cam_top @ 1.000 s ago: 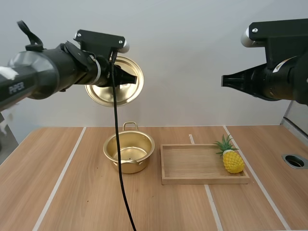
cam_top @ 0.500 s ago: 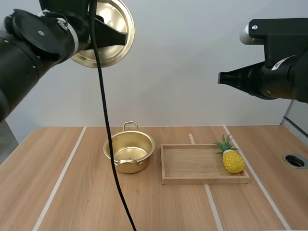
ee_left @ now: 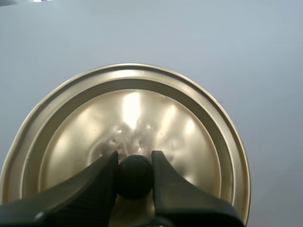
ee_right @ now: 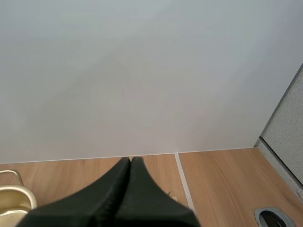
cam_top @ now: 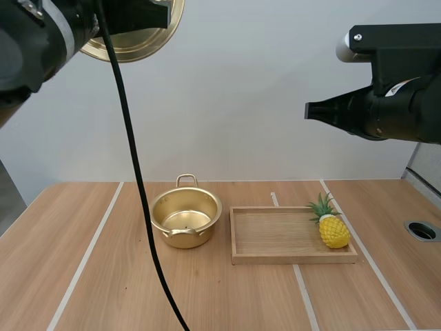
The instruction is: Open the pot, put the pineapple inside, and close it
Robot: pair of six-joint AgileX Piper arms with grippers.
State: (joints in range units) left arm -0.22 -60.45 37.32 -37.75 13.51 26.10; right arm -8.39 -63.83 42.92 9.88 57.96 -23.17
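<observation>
The gold pot [cam_top: 185, 219] stands open on the table, left of the wooden tray [cam_top: 275, 256]. A yellow pineapple [cam_top: 333, 228] with green leaves lies at the tray's right end. High above the table's left side, my left gripper [cam_top: 165, 14] holds the gold lid [cam_top: 141, 38] on edge. In the left wrist view the gripper [ee_left: 135, 163] is shut on the lid's black knob [ee_left: 135, 176], with the lid [ee_left: 189, 127] facing the wall. My right gripper [cam_top: 308, 110] hovers high above the tray, its fingers [ee_right: 129, 182] lying together as one wedge. The pot's rim [ee_right: 12, 198] shows beside them.
A round metal-ringed hole [cam_top: 422, 230] sits in the table at the far right, seen too in the right wrist view [ee_right: 272, 218]. Pale seams run across the wooden tabletop [cam_top: 89, 276]. A grey panel [ee_right: 284, 127] borders the right edge.
My left arm has risen and swung left with the lid, from just above the pot to the top of the high view. My right gripper has edged slightly left.
</observation>
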